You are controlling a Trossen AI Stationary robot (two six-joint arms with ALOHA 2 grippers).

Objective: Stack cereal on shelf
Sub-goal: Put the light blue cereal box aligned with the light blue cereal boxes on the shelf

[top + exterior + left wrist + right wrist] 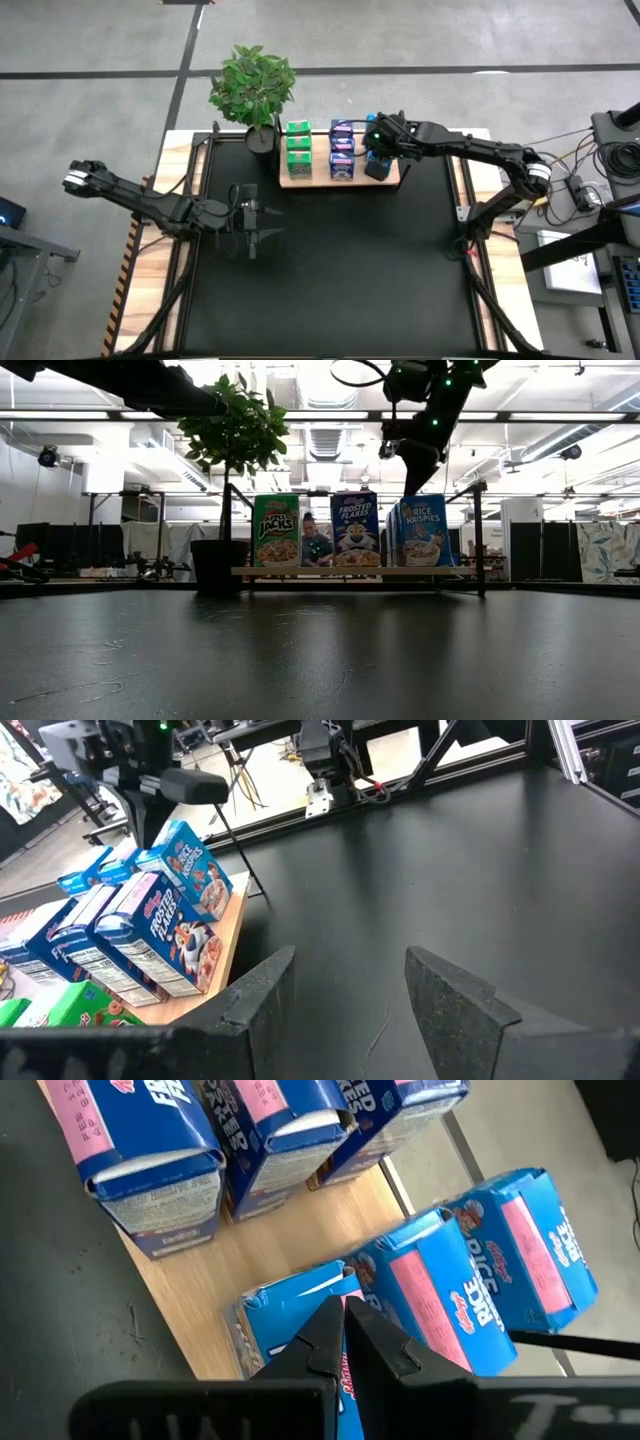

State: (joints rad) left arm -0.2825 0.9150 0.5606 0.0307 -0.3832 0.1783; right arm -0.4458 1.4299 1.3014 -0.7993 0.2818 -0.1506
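The left gripper [249, 236] hangs over the black mat [330, 280] covering the counter [150, 300], its jaws standing apart and empty. Behind it stands a potted plant [253, 82] at the mat's far edge. Just right of the plant lies the shelf [317, 180], carrying the cereal in rows: green cartons [298, 150], then Frosted Flakes cartons [342, 150], then Rice Krispies cartons [480, 1270]. The right gripper [378, 150], jaws pressed together, sits on the top of the nearest Rice Krispies carton. Beyond the counter spreads a lit workshop with ceiling ducts [320, 440].
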